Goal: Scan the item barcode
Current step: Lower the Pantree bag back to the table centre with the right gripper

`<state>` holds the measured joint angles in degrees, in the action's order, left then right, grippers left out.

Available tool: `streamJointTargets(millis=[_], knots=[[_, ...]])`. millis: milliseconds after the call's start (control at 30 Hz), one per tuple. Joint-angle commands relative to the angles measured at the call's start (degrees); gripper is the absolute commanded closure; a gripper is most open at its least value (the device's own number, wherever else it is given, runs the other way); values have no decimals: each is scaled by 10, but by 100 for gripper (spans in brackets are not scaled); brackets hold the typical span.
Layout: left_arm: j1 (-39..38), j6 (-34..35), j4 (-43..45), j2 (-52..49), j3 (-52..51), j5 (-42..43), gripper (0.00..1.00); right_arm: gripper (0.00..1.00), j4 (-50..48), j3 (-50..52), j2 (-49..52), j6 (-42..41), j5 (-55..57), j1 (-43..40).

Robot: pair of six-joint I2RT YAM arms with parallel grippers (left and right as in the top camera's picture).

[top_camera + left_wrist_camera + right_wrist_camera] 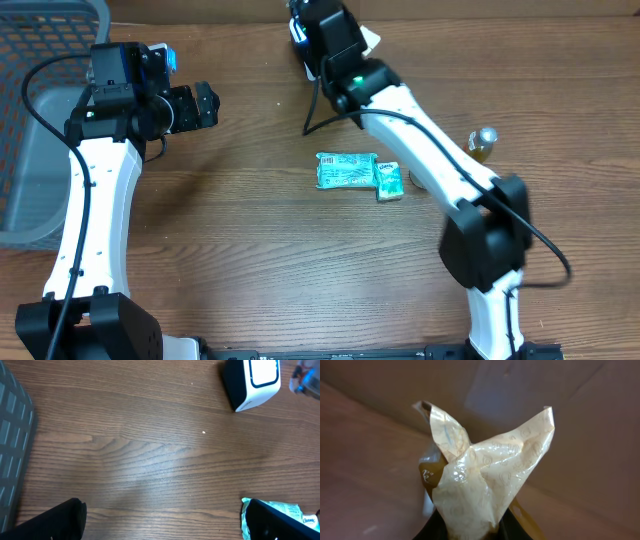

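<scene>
Item: plastic packet (490, 475), cream and tan, glossy, crinkled, with a faint printed pattern and two upstanding peaks. It is pinched in the right gripper (472, 532) and projects ahead of its fingers. Left gripper (165, 519): jaws spread wide, nothing between them.

Mock shop checkout on a lab bench, wood-grain table (250, 240), grey mesh basket (25, 195), white barcode scanner (255, 385)
</scene>
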<state>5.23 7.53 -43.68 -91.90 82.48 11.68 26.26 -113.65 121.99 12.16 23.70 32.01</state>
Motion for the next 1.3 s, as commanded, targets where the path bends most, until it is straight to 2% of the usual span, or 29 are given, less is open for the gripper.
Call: streamJointTargets(millis=[0, 200, 300, 400, 533, 900, 1267], knots=[[-4, 4, 2, -2, 1, -3, 1, 96, 94, -12, -54, -139, -162, -8], [-4, 4, 2, -2, 1, -3, 0, 96, 254, -11, -46, -182, -443, -30], [-4, 4, 2, -2, 1, -3, 1, 96, 327, -11, -37, -182, -517, -35], [-4, 4, 2, -2, 1, -3, 0, 96, 404, -10, -26, -181, -523, -35], [-4, 3, 2, -2, 1, -3, 0, 96, 456, 6, -23, -181, -521, -35], [-4, 3, 2, -2, 1, -3, 1, 95, 479, 75, -23, -180, -497, -35], [-4, 4, 2, -2, 1, -3, 1, 94, 514, 83, -23, -180, -492, -35]])
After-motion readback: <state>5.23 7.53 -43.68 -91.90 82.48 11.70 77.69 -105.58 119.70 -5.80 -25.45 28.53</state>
